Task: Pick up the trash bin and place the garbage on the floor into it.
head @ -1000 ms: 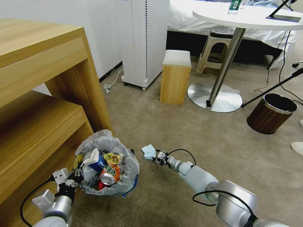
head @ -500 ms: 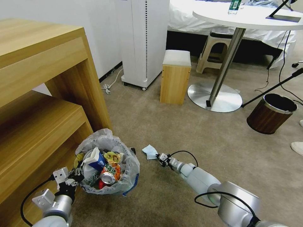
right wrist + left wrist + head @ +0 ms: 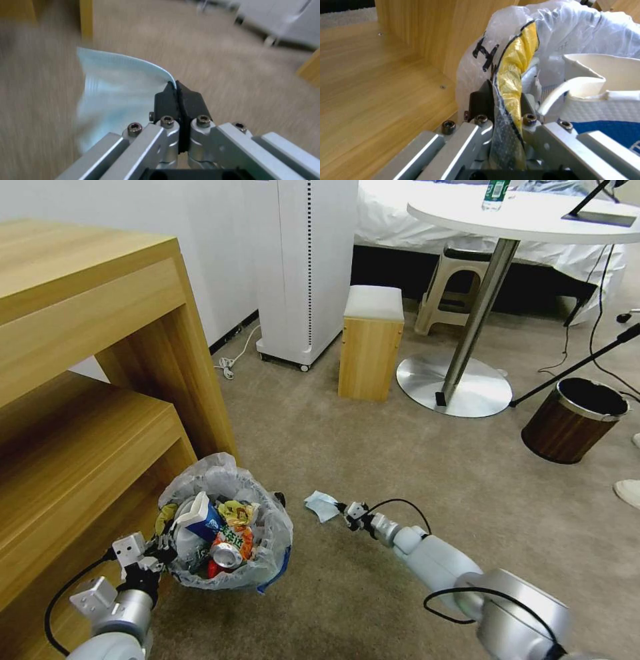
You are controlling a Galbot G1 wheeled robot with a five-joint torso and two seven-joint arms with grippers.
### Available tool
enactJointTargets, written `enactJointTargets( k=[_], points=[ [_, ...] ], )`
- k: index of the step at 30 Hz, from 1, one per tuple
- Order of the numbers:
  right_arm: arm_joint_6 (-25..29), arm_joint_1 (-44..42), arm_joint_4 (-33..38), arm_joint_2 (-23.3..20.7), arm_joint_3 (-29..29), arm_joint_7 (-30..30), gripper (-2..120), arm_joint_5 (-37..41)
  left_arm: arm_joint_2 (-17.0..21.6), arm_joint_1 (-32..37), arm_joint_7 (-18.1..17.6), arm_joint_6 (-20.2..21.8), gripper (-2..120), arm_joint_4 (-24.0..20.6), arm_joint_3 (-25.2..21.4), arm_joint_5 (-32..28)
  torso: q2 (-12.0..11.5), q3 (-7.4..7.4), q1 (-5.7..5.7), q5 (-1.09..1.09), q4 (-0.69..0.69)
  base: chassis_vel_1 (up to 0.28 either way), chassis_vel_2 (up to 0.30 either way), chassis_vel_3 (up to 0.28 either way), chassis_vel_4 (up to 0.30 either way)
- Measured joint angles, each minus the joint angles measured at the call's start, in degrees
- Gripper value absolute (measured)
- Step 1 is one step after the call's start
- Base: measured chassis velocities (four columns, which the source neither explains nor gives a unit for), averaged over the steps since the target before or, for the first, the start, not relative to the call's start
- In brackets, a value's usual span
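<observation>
Now right end effector (image 3: 347,508) is pinched shut on the blue paper's (image 3: 322,505) corner, just over the floor (image 3: 400,467). Left end effector (image 3: 162,549) clamps the bin's (image 3: 267,560) bag rim. Lift clear of the rim, release over the centre.

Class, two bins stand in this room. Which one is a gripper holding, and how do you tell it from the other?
The trash bin lined with a crinkly plastic bag and full of litter; the left gripper clamps its rim. The brown wood-grain bin stands untouched, far right.
</observation>
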Motion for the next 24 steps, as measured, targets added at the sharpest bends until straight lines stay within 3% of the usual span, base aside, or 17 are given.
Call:
enactJointTargets(
  k=[1, 2, 3, 6, 7, 10, 11, 13, 18, 24],
  points=[
    [0.16, -0.85, 6.12, -3.54, 0.50, -0.59, 0, 2.82, 0.01, -0.01, 0.00, 0.03, 3, 0.14, 0.07, 0.13, 0.01, 0.00, 0.00, 0.02, 0.03, 0.000, 0.000, 0.000, 0.000],
    [0.16, -0.85, 6.12, -3.54, 0.50, -0.59, 0, 2.82, 0.01, -0.01, 0.00, 0.03, 3, 0.14, 0.07, 0.13, 0.01, 0.00, 0.00, 0.02, 0.03, 0.000, 0.000, 0.000, 0.000],
    [0.41, -1.41, 10.96, -6.68, 1.21, -1.07, 0, 4.37, 0.02, -0.01, -0.01, 0.06, 3, 0.24, 0.18, 0.29, 0.00, 0.00, 0.00, 0.01, 0.04, 0.000, 0.000, 0.000, 0.000],
    [0.20, -2.66, 26.19, -16.14, 3.36, -1.45, 0, 8.75, 0.01, 0.13, -0.03, 0.14, 3, 0.27, 0.30, 0.63, 0.01, -0.01, 0.00, -0.06, -0.07, 0.000, 0.000, 0.000, 0.000],
    [0.20, -2.66, 26.19, -16.14, 3.36, -1.45, 0, 8.75, 0.01, 0.13, -0.03, 0.14, 3, 0.27, 0.30, 0.63, 0.01, -0.01, 0.00, -0.06, -0.07, 0.000, 0.000, 0.000, 0.000],
    [-0.37, -2.81, 37.25, -20.26, 4.82, -1.52, 0, 11.16, -0.11, 0.30, -0.04, 0.24, 3, 0.06, 0.36, 0.91, 0.00, 0.00, 0.00, 0.00, 0.02, 0.000, 0.000, 0.000, 0.000],
    [-0.37, -2.81, 37.25, -20.26, 4.82, -1.52, 0, 11.16, -0.11, 0.30, -0.04, 0.24, 3, 0.06, 0.36, 0.91, 0.00, 0.00, 0.00, 0.00, 0.02, 0.000, 0.000, 0.000, 0.000],
    [-1.01, -2.16, 45.02, -22.15, 5.33, -1.52, 0, 13.49, -0.34, 0.37, -0.05, 0.36, 3, -0.10, 0.43, 1.15, 0.00, -0.01, 0.00, -0.01, 0.03, 0.000, 0.000, 0.000, 0.000],
    [-1.94, 1.32, 54.67, -23.10, 4.00, -1.71, 0, 19.72, -0.65, 0.57, -0.06, 0.44, 3, -0.52, 0.51, 1.60, 0.00, -0.01, 0.00, -0.03, 0.01, 0.000, 0.000, 0.000, 0.000],
    [-2.08, 7.87, 59.02, -21.82, -2.31, -3.07, 0, 25.32, -0.68, 0.71, -0.25, 0.74, 3, -1.52, 0.38, 1.61, 0.01, 0.00, 0.00, -0.05, 0.02, 0.000, 0.000, 0.000, 0.000]
  ],
)
